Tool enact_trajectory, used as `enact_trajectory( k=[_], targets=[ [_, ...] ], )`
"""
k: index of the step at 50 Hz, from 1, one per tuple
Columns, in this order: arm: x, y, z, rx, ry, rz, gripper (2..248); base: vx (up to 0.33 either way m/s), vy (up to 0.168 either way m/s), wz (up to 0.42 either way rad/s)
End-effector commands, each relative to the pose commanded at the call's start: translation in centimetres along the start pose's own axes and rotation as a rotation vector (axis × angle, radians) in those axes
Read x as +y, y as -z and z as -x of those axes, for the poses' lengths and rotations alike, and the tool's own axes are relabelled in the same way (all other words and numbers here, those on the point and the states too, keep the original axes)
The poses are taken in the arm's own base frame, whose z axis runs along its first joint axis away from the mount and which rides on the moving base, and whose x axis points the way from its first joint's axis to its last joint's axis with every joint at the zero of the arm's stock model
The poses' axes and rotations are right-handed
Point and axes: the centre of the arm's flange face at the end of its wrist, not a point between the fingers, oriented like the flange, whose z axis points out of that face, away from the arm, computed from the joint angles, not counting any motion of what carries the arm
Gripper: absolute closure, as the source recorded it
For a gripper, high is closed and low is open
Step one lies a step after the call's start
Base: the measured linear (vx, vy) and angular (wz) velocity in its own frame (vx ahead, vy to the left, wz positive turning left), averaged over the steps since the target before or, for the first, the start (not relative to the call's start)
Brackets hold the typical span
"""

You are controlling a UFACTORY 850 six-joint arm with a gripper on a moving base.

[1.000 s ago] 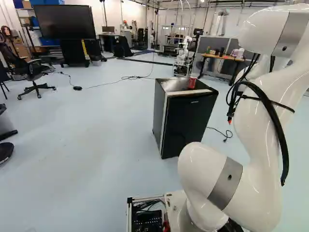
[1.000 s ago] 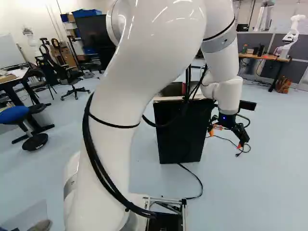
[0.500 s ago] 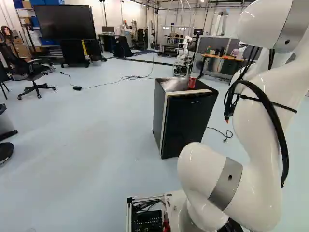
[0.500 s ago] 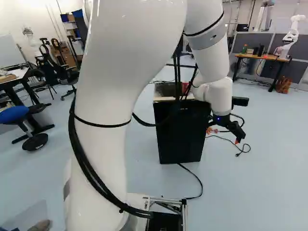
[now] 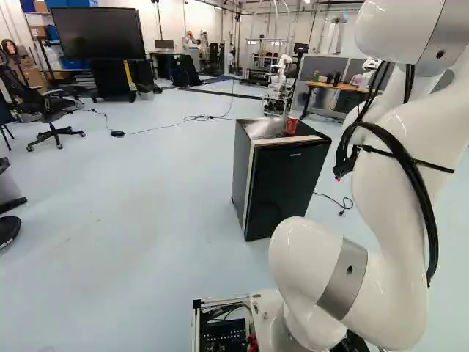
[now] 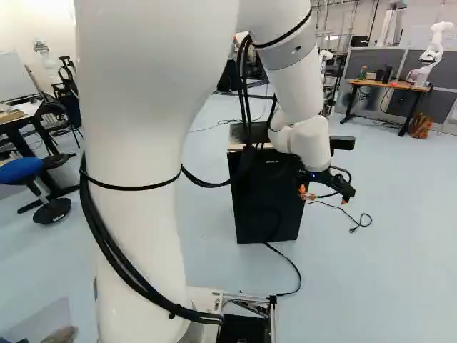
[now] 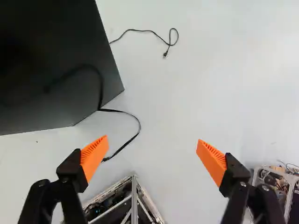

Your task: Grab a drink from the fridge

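- Red cylindrical can (image 5: 291,126), maybe the drink, stands on the black boxy fridge (image 5: 286,187).
- Black, orange-padded gripper (image 7: 153,138), at fridge's near right, is wide and empty.
- Approach seems in hand; next should go left, carefully.

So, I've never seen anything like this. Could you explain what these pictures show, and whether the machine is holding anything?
The big white thing is a robot arm, rising from a moving base. Two pictures come from cameras on that base, behind the arm, one to its left and one to its right. They show the same room, so the black fridge in both is just one fridge.

The third comes from the arm's wrist, looking along its end effector, a sort of hand. Its two fingers have orange pads and stand wide open with nothing gripped; between them you see only floor beyond.

On top of the fridge stands a small red can or cup. A black cable lies on the floor beside the fridge.
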Motion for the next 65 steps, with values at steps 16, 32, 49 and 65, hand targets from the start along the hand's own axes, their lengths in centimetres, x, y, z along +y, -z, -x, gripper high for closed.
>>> enact_trajectory(
  k=[16, 32, 49, 65],
  targets=[
    [-2.1, 1.4, 1.1, 0.079, 0.041, -0.017, 3, 0.000, 0.000, 0.000],
    [-4.2, 2.9, 2.5, 0.128, 0.068, -0.036, 3, 0.000, 0.000, 0.000],
    [-6.4, 4.3, 4.2, 0.158, 0.099, -0.058, 3, 0.000, 0.000, 0.000],
    [-8.6, 4.4, 5.8, 0.165, 0.133, -0.088, 3, 0.000, 0.000, 0.000]
  ],
)
